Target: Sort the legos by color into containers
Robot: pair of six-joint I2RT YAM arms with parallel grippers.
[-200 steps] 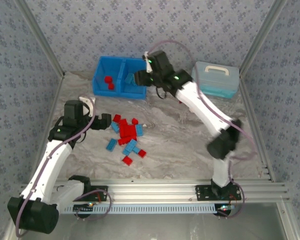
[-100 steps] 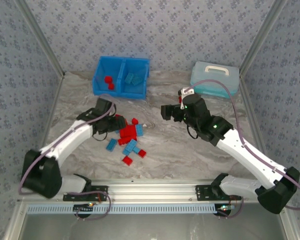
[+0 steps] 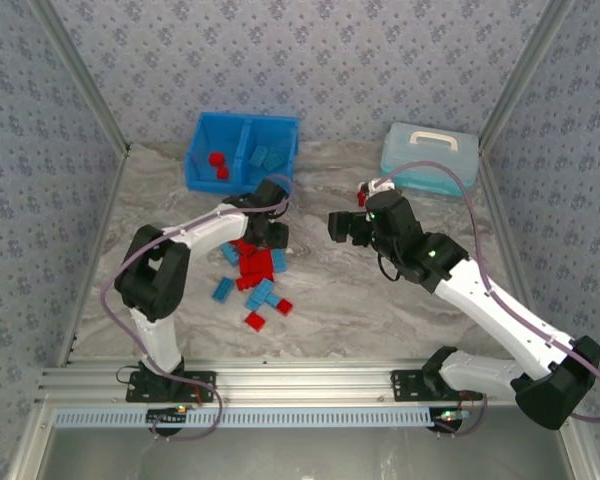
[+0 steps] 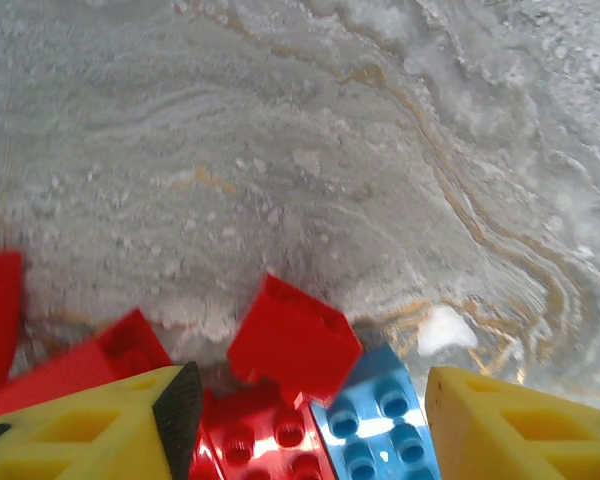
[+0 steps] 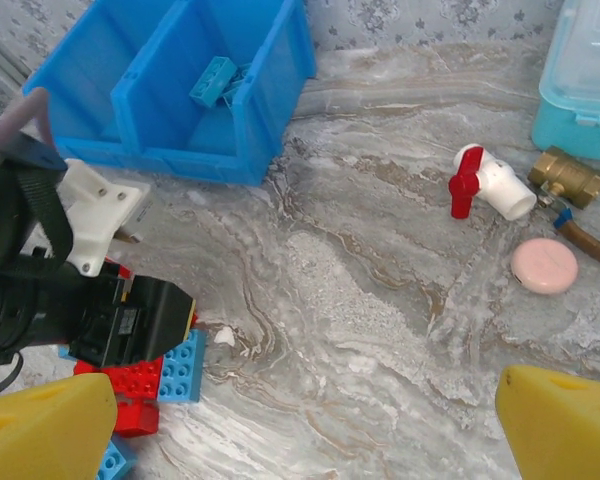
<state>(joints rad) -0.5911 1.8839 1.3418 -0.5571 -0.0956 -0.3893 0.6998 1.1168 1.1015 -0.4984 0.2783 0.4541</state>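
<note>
Red and light blue legos [image 3: 252, 275] lie in a loose pile at the table's middle left. My left gripper [image 3: 270, 235] is down on the pile's far right edge. Its yellow fingers [image 4: 80, 430] stand open astride a tilted red lego [image 4: 295, 340], a studded red one [image 4: 255, 440] and a blue one [image 4: 375, 420], gripping none. My right gripper [image 3: 338, 226] hovers open and empty to the right of the pile, fingers [image 5: 565, 430] wide apart. The blue bin [image 3: 242, 190] holds red legos [image 3: 217, 165] in its left compartment and blue legos [image 5: 215, 80] in its right.
A pale teal lidded box [image 3: 430, 158] stands at the back right. In front of it lie a red-and-white valve [image 5: 485, 185], a brass fitting [image 5: 570, 180] and a pink disc [image 5: 543, 265]. Patterned walls close in the table on three sides.
My left gripper swept from the pile's left side to its far right edge, jaws narrowing. My right gripper left the bin, opened, and came back toward the table's middle.
</note>
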